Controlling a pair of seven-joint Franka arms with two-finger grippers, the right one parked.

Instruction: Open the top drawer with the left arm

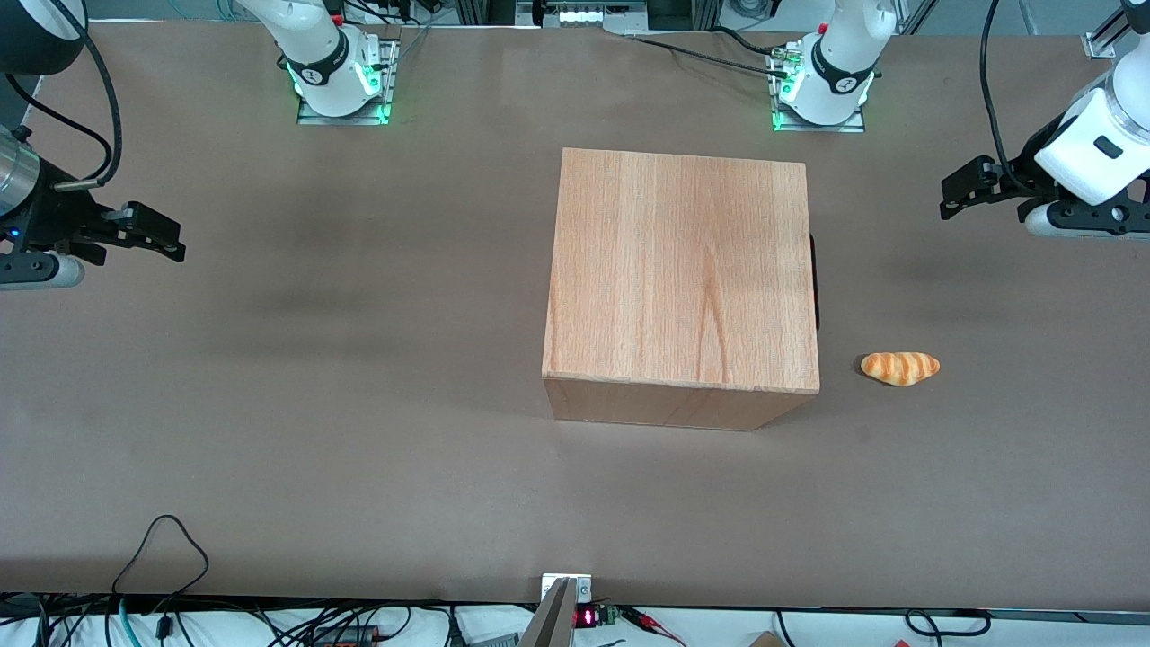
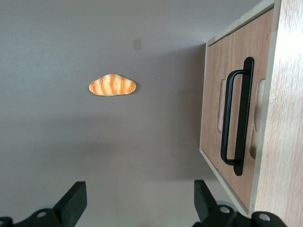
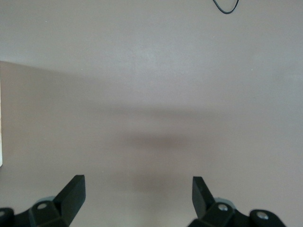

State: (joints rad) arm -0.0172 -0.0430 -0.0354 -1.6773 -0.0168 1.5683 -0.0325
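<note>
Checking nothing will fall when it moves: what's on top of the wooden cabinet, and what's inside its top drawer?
The cabinet top is bare. The top drawer is shut, so its inside is hidden. The open gripper hangs apart, toward the working arm's end.

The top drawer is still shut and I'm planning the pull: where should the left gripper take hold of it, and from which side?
Probably by the long black handle on the top drawer: it stands off the front panel, leaving a gap for a finger. Come at the cabinet's front from the working arm's end, where the open left gripper hovers, then bring its fingers astride the bar.
</note>
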